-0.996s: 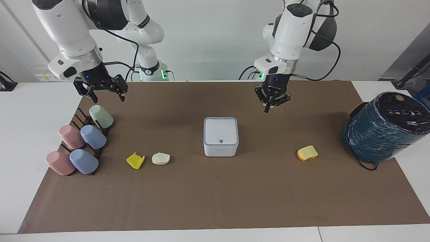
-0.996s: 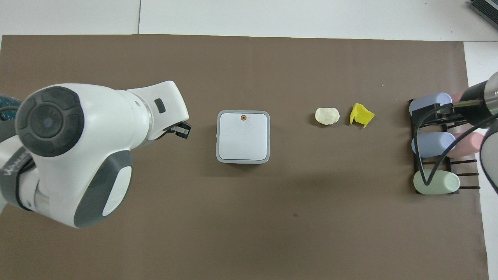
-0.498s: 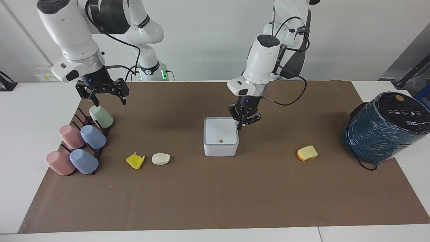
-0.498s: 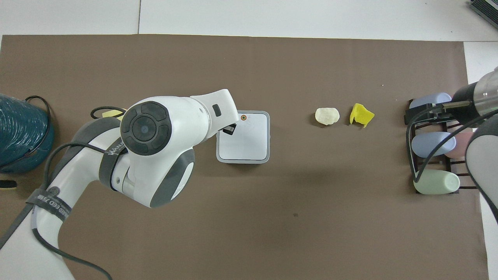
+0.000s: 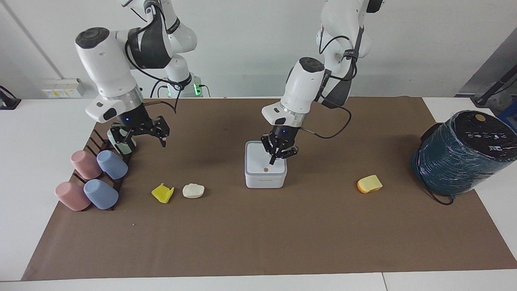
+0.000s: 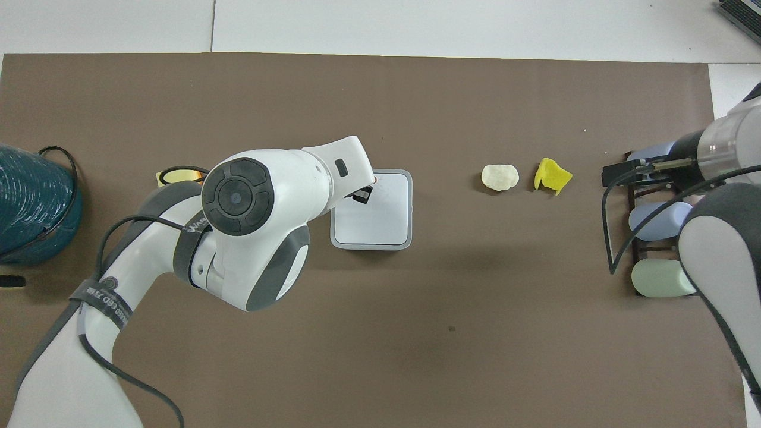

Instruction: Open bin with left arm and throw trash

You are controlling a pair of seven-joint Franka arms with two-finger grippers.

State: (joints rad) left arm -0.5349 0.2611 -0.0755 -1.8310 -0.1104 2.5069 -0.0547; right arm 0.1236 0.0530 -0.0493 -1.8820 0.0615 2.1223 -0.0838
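Observation:
The white bin (image 5: pixel 265 174) stands mid-table with its grey-rimmed lid closed and its brown button (image 5: pixel 265 169) showing. It also shows in the overhead view (image 6: pixel 380 220). My left gripper (image 5: pixel 276 158) is shut and points down at the lid, close to the button; I cannot tell if it touches. In the overhead view the left gripper (image 6: pixel 361 195) covers the button. The yellow scrap (image 5: pixel 162 193) and the cream lump (image 5: pixel 193 190) lie toward the right arm's end. The yellow wedge (image 5: pixel 369 184) lies toward the left arm's end. My right gripper (image 5: pixel 139 137) is open over the cup rack.
A rack of pastel cups (image 5: pixel 97 173) sits at the right arm's end, its green cup (image 5: pixel 126 148) partly hidden by the right gripper. A big dark teal round appliance (image 5: pixel 460 153) with a cable stands at the left arm's end. A brown mat (image 5: pixel 258 234) covers the table.
My left gripper has come down from beside the bin to over its lid near the button. My right gripper has lowered and shifted toward the yellow scrap, still over the rack.

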